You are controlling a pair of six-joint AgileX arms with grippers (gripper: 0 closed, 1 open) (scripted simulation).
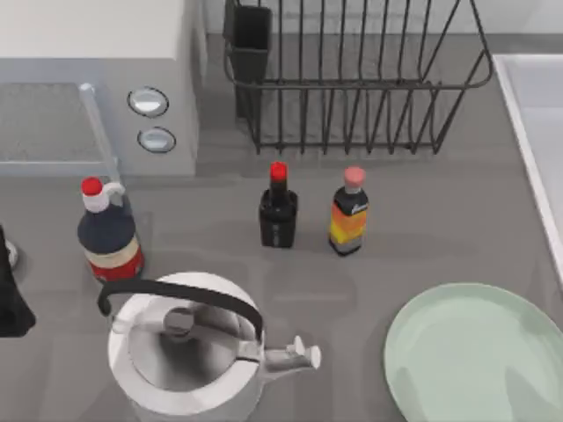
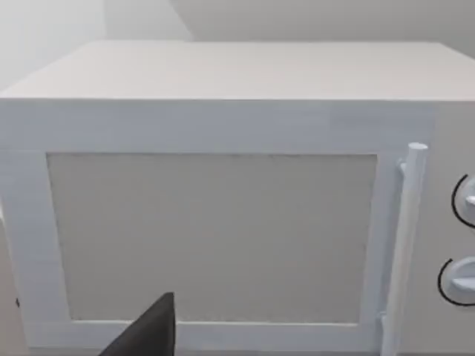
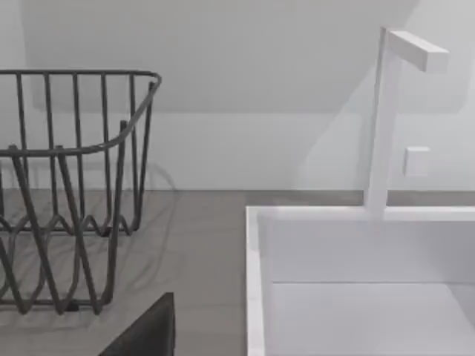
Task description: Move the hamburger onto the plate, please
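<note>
The hamburger is out of view. The plate [image 1: 475, 360], large, round and pale mint-green, lies bare at the table's front right. My left arm [image 1: 10, 299] is a dark shape at the left edge of the top view, beside the kettle. A dark piece of my left gripper [image 2: 148, 334] faces the shut microwave door [image 2: 215, 237] in the left wrist view. In the right wrist view, a dark piece of my right gripper [image 3: 148, 334] hangs over the grey counter between the dish rack [image 3: 67, 185] and the sink [image 3: 356, 282].
A white kettle [image 1: 189, 352] stands front left. Behind it is a dark bottle [image 1: 107, 233] with a red cap. A black bottle [image 1: 278, 211] and an orange-labelled bottle [image 1: 349, 215] stand mid-table. The microwave [image 1: 97, 79], wire rack [image 1: 352, 79] and sink [image 1: 537, 132] line the back.
</note>
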